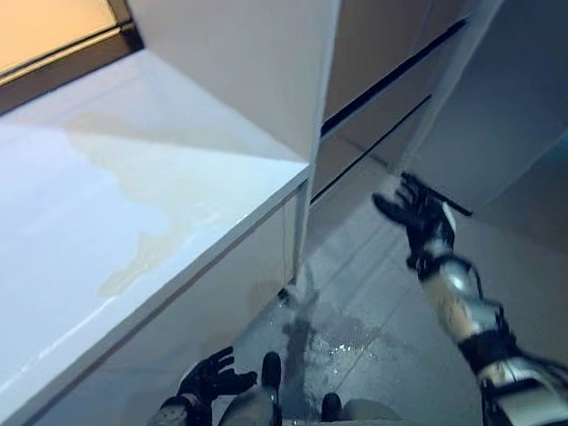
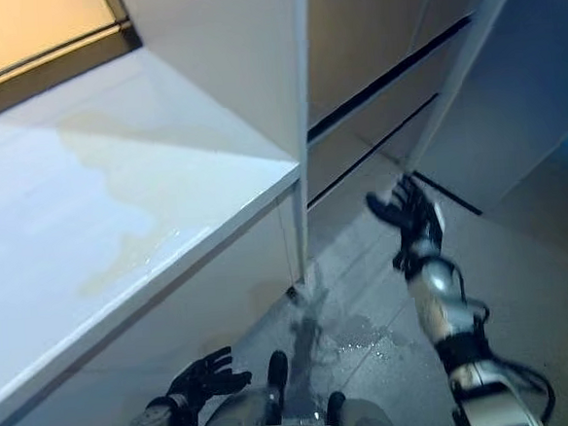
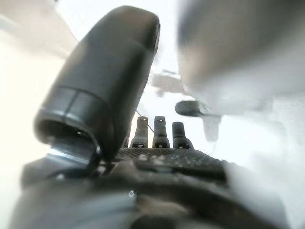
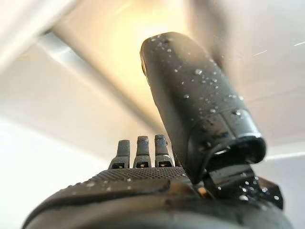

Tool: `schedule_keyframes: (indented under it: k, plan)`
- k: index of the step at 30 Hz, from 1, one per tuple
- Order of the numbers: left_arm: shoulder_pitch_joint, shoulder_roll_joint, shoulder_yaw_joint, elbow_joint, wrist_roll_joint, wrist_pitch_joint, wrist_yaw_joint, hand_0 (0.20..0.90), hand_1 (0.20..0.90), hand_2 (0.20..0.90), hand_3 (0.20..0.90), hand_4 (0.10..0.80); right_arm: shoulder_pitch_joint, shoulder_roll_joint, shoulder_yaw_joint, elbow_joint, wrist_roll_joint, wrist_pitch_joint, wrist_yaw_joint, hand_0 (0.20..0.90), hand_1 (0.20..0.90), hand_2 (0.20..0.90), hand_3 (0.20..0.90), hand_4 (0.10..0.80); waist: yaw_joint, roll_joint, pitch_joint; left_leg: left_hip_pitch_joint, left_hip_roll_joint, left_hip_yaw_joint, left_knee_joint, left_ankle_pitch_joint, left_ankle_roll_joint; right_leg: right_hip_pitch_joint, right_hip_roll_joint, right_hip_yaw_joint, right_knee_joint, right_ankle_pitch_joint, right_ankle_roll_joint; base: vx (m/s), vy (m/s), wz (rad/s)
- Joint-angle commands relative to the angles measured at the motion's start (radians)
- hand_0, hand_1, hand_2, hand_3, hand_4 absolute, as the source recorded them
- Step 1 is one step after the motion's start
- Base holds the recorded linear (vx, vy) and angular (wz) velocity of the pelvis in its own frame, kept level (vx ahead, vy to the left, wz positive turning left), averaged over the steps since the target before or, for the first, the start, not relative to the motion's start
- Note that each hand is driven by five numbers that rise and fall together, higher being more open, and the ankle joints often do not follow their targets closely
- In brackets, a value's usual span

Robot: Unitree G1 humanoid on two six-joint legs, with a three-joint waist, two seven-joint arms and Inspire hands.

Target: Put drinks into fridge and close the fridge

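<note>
My right hand [image 1: 419,215] is raised in front of me with its fingers straight and spread, holding nothing; it also shows in the right eye view [image 2: 409,216] and in its wrist view [image 4: 157,162], wet with droplets. It is stretched toward the white fridge door [image 1: 511,109] at the right, close to the door's edge. My left hand [image 1: 210,378] hangs low beside the counter, open and empty, and also shows in its wrist view [image 3: 143,143]. I see no drinks.
A white counter [image 1: 99,216] fills the left, with a tall white cabinet panel [image 1: 254,59] at its far end. Cabinet fronts with dark gaps [image 1: 392,79] stand behind. A wet patch [image 1: 342,341] lies on the grey floor.
</note>
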Motion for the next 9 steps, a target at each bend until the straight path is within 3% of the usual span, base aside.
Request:
schedule_keyframes:
  k: [1,9]
  plan:
    - [0.02,-0.005,0.032,0.031,0.028,-0.053,-0.01,0.9,0.9,0.9,0.9,0.8,-0.004,0.008,0.021,-0.01,-0.095,-0.068,0.09,0.9,0.9,0.9,0.9,0.8,-0.013,0.0,-0.076,0.069,0.005,0.063,0.038,-0.165,-0.003,-0.058,-0.006,0.017,-0.129,0.199,0.041,-0.058,-0.031,-0.02]
    - [-0.007,-0.017,0.064,0.158,0.044,-0.081,-0.066,0.9,0.9,0.9,0.9,0.8,0.058,0.07,0.054,0.4,-0.226,0.031,0.243,0.9,0.9,0.9,0.9,0.8,-0.02,0.0,-0.125,0.112,0.01,0.082,0.014,-0.162,-0.011,-0.003,0.008,-0.005,-0.157,0.186,0.029,-0.044,-0.022,-0.05]
